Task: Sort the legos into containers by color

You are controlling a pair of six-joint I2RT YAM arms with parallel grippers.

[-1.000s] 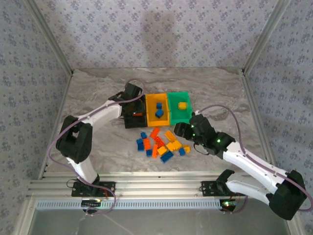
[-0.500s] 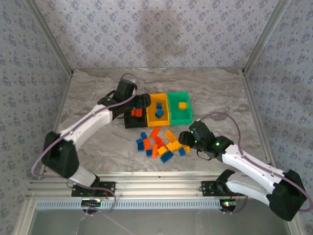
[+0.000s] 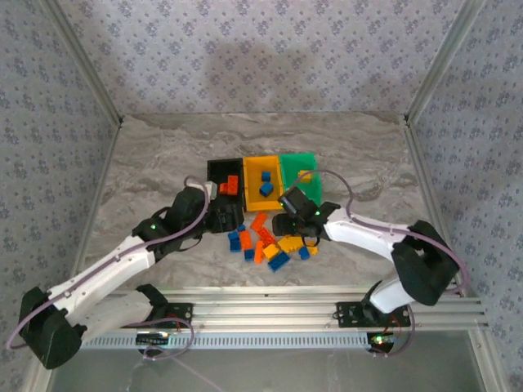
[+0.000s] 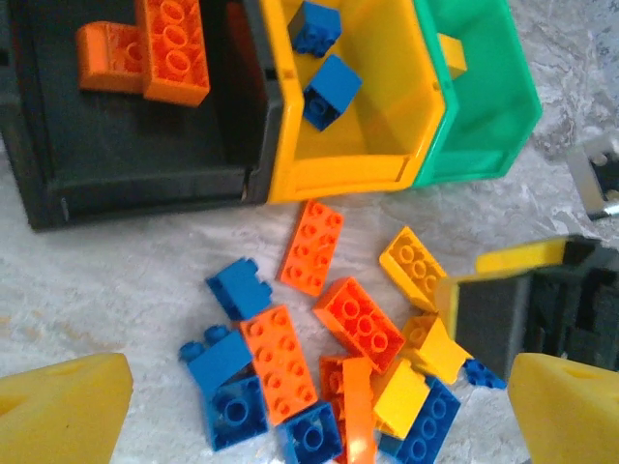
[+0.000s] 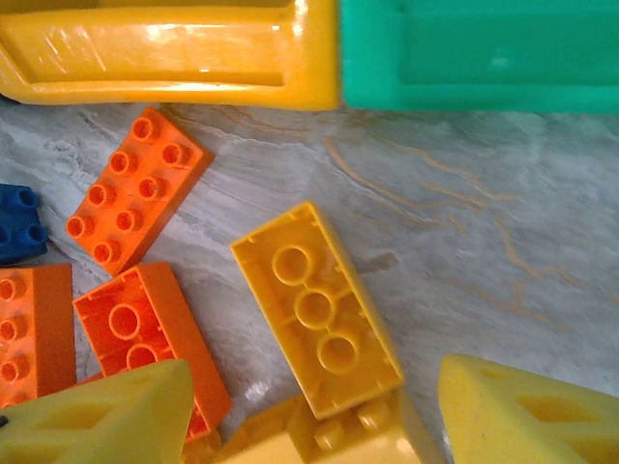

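Two orange legos [image 4: 172, 43] filed in black container [image 4: 145, 145] by colour; left tool [image 4: 317, 406] gaping, empty; right tool [image 5: 309, 416] parted astride yellow lego [image 5: 314, 309], likely next pick

A grey marbled table [image 3: 147, 155] carries three joined bins [image 4: 338, 176] in a row, black, yellow-orange and green, with loose orange, blue and yellow legos [image 4: 358, 324] clustered just in front.

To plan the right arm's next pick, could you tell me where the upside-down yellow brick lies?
In the right wrist view, the upside-down yellow brick lies on the table just ahead of the right gripper, right of a studs-up orange brick.
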